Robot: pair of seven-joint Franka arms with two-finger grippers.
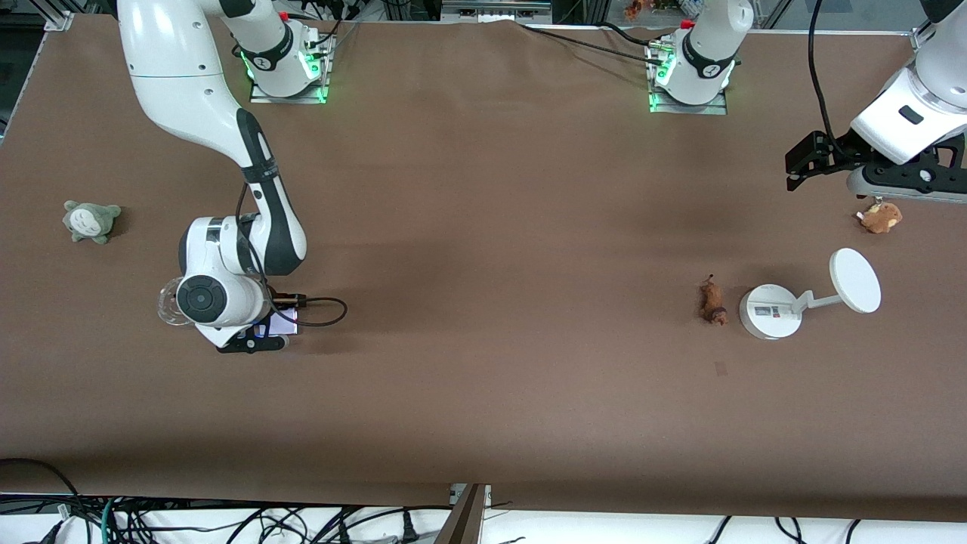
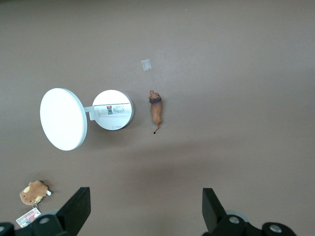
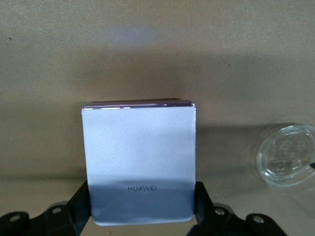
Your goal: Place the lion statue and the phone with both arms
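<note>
R gripper (image 1: 261, 338) sits low at the table toward the right arm's end, jaws pinching the phone (image 3: 140, 164) by its two side edges; a clear cup (image 3: 288, 155) lies just beside it. L gripper (image 1: 801, 162) hangs over the left arm's end, jaws spread, holding nothing, arm waiting. Lion statue (image 1: 712, 301) lies on the table at approx 9 o'clock of the white stand (image 1: 770, 312), just beside its base, not touching. Tan plush (image 1: 880, 217) sits at approx 1 o'clock of the stand; grey-green plush (image 1: 91, 221) at 10 o'clock of the phone.
</note>
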